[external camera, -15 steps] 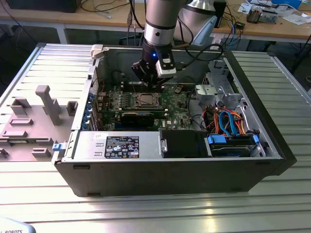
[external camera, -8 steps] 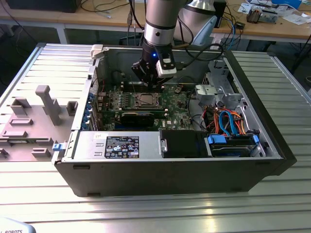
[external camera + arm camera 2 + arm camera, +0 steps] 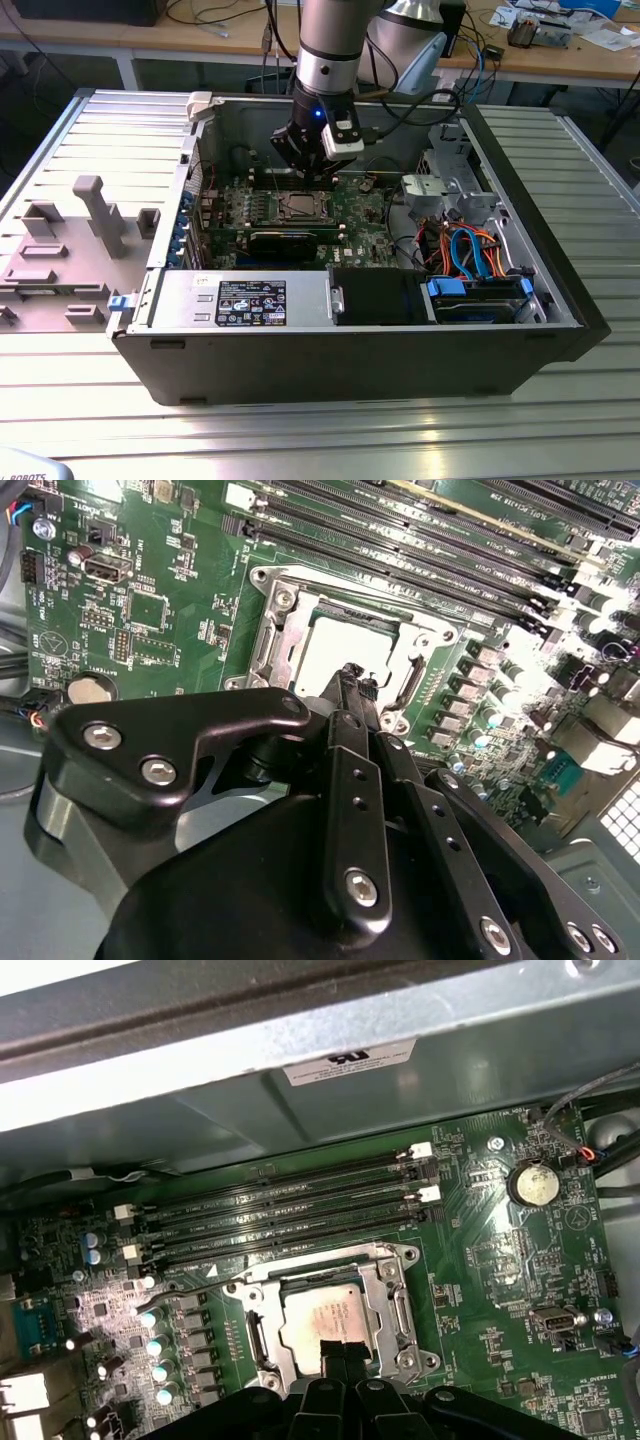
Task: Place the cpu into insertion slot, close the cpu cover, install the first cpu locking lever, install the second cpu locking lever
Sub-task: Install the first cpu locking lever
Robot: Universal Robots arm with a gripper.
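Observation:
The cpu (image 3: pixel 322 1315) lies flat in the insertion slot (image 3: pixel 300 207) on the green board, its silvery top showing through the window of the cpu cover (image 3: pixel 398 1310). The cover looks laid down flat around the chip; in the second wrist view the cpu (image 3: pixel 345 650) and the cover (image 3: pixel 278 645) show the same. A thin metal lever rod (image 3: pixel 200 1282) runs out from one corner of the socket. My gripper (image 3: pixel 350 680) is shut with nothing visible between its black fingers, its tips at the socket's edge, just over the cover's rim. From outside, the gripper (image 3: pixel 303 185) hangs just above the socket.
The open computer case (image 3: pixel 350 350) walls in the board on all sides. Several long memory slots (image 3: pixel 290 1210) run beside the socket. A black card (image 3: pixel 290 240), a power supply (image 3: pixel 250 300) and bundled cables (image 3: pixel 470 250) stand nearby. A coin battery (image 3: pixel 532 1182) sits on the board.

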